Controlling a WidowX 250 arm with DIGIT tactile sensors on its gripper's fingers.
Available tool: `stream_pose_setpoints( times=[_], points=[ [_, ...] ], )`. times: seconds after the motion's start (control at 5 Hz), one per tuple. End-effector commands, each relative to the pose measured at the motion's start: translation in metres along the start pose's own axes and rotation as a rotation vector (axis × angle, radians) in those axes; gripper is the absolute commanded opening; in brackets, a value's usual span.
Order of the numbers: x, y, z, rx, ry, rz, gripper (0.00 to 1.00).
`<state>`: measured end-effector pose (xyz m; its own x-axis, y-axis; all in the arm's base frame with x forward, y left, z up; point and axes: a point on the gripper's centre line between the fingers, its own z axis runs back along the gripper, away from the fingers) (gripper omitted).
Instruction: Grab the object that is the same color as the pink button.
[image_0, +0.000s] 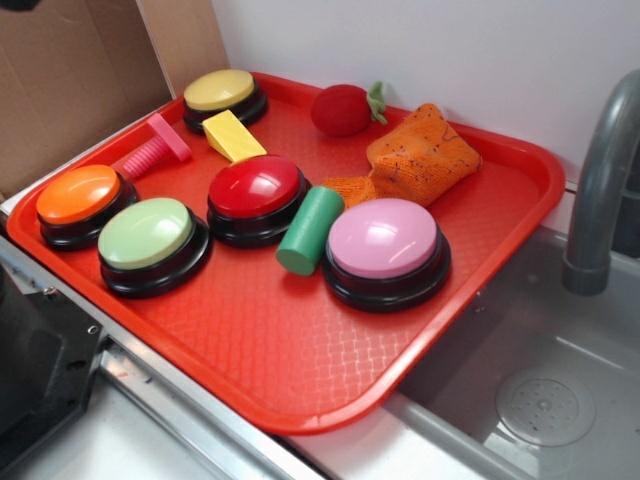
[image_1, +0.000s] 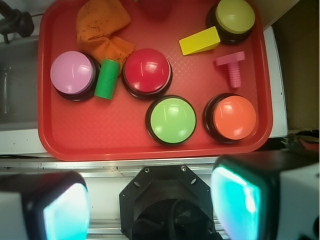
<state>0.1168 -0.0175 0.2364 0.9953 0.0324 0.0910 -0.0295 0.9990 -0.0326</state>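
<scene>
Tray (image_0: 300, 385) — pink bolt (image_1: 231, 68), pink button (image_1: 73, 73) inside

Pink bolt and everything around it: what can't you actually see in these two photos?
- Pink bolt: exterior view, its tip sits behind the orange button.
- Strawberry toy: wrist view, cut off by the top edge.
- End effector: wrist view, blurred, fingertips cropped; absent from exterior view.
</scene>
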Motion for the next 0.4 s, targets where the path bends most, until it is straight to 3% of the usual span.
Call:
stream_pose_setpoints(
  times=[0.0,0.2],
  points=[
    [0.0,0.0,0.0,0.0,0.0,0.0,1.0],
    [0.02,0.018,-0.016,-0.021,-0.014,0.129,1.0]
  ],
)
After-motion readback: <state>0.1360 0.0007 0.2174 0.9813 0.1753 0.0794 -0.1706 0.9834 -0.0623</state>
